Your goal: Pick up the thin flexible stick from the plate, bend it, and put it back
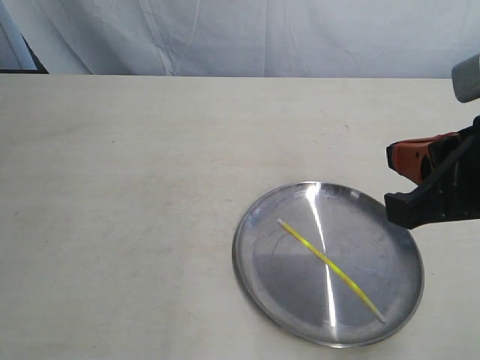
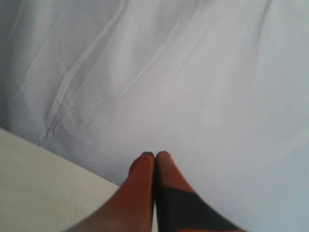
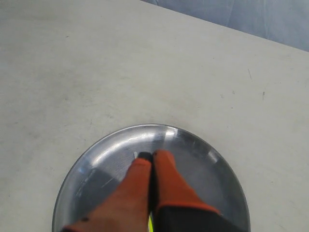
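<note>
Lying diagonally across the plate, the thin flexible stick is seen flat on the shiny metal. Its yellow length is bounded by two pale ends, one of them close to the rim. The plate is set on the desk, in the lower right of the exterior view, and a bright streak of reflected light is crossed by the stick near its middle.

The right gripper is held over the plate. In the right wrist view its orange fingers are pressed tip to tip with nothing clamped between them, and a sliver of yellow is glimpsed beneath them. In the exterior view it is placed at the plate's right edge, apart from the stick.

The left gripper is likewise clenched on nothing. Its fingertips are pointed at the white cloth hung behind the desk, a corner of which is caught in the left wrist view.
</note>
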